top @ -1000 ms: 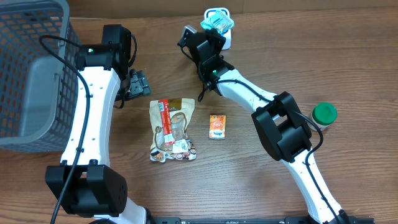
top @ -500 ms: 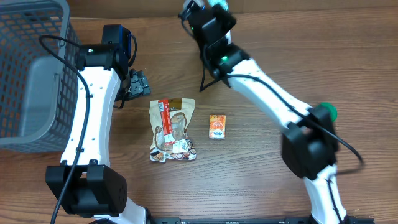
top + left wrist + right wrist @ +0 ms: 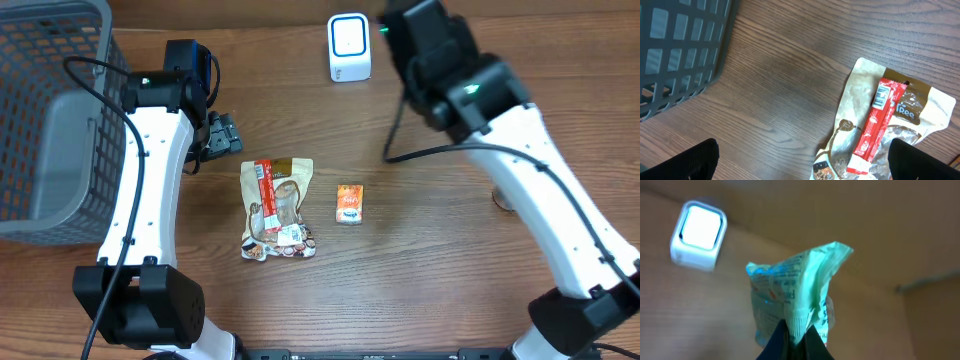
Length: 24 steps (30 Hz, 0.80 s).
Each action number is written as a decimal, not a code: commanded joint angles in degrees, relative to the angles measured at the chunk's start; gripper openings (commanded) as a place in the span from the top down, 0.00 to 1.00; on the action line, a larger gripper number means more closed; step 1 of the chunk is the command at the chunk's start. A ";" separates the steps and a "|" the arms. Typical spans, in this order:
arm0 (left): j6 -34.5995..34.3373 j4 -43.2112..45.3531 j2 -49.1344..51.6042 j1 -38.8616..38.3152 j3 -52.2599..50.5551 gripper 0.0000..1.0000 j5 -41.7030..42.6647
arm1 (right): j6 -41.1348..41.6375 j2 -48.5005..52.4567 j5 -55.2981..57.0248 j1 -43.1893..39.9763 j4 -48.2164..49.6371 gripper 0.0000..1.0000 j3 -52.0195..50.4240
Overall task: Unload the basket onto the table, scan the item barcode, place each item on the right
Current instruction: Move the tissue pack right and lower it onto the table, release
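A crinkled green-and-white packet (image 3: 795, 287) hangs in the air with my right gripper (image 3: 796, 332) shut on its sealed edge. The white scanner (image 3: 699, 234) stands on the table to the upper left of the packet in the right wrist view, and at the back centre (image 3: 349, 47) in the overhead view. There the right wrist (image 3: 428, 45) hides the packet. My left gripper (image 3: 222, 135) is open above bare wood, just left of a brown-and-silver pouch (image 3: 890, 125) with a red bar (image 3: 877, 120) lying on it.
A grey mesh basket (image 3: 45, 120) fills the left side. The pouch (image 3: 277, 208) and a small orange packet (image 3: 349, 203) lie mid-table. The right arm (image 3: 540, 200) crosses the right half of the table.
My right arm has swung right and away from the scanner with the green packet in its grip, uncovering the scanner. The left arm has not moved.
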 commanded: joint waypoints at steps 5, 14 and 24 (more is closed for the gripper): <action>-1.05 -0.02 0.13 -0.13 1.18 0.00 -0.37 | 7.91 -0.22 -24.59 -9.68 -17.86 0.96 -1.70; -1.05 -0.02 0.13 -0.11 1.18 0.00 -0.37 | 7.23 -0.22 -30.88 -16.28 -18.32 0.96 -17.70; -1.05 -0.02 0.13 -0.11 1.18 0.01 -0.35 | 3.06 -0.22 -30.25 -16.85 2.16 0.96 -35.45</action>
